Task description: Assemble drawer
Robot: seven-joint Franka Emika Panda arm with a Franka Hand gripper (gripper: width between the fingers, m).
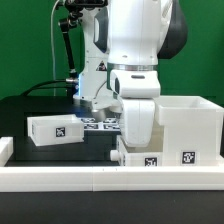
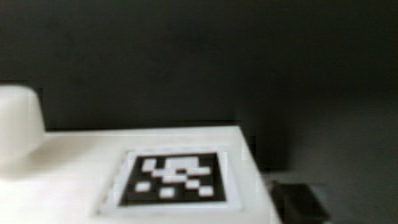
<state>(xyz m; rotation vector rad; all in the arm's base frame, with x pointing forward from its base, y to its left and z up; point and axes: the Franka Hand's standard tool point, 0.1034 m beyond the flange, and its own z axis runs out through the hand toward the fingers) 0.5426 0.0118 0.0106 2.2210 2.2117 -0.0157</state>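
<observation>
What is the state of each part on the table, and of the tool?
Large drawer box: upright, open at the top.
Small tagged box: lying on the table, apart from the arm.
Marker board: flat on the table.
Tool: low, beside the large drawer box; open or shut cannot be told.

No letters, brands or numbers readable. Only black-and-white marker tags point(image 2: 175, 178): on small white box point(image 1: 57, 130), big open box point(image 1: 192, 125), marker board point(image 1: 99, 124).
</observation>
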